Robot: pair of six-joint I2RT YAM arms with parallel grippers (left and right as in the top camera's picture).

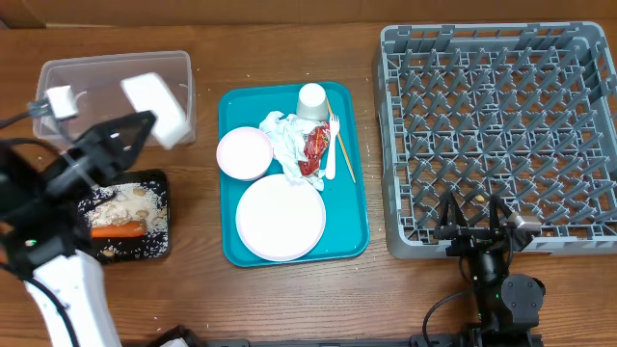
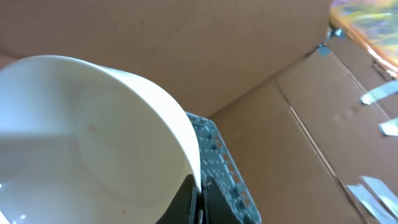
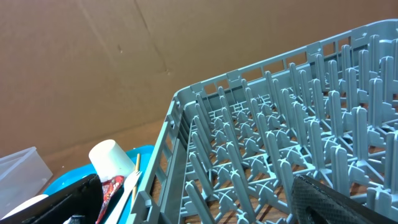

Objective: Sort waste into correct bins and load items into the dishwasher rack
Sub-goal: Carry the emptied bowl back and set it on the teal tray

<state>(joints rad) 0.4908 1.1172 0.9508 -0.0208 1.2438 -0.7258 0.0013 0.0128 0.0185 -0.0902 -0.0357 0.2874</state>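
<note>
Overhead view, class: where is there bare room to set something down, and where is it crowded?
The dishwasher rack is almost wholly bare. Bare table lies in front of the teal tray, and a strip runs between that tray and the black tray. The teal tray is crowded; only its right edge is free.

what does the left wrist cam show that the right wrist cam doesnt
Only the left wrist view: a close look into the white bowl, its rim pinched by the left gripper.

Only the right wrist view: the cup, the chopstick and the red wrapper on the teal tray, and a wide stretch of empty pegs.

Both: the grey rack, just a corner of it in the left wrist view, and the cardboard wall behind.
</note>
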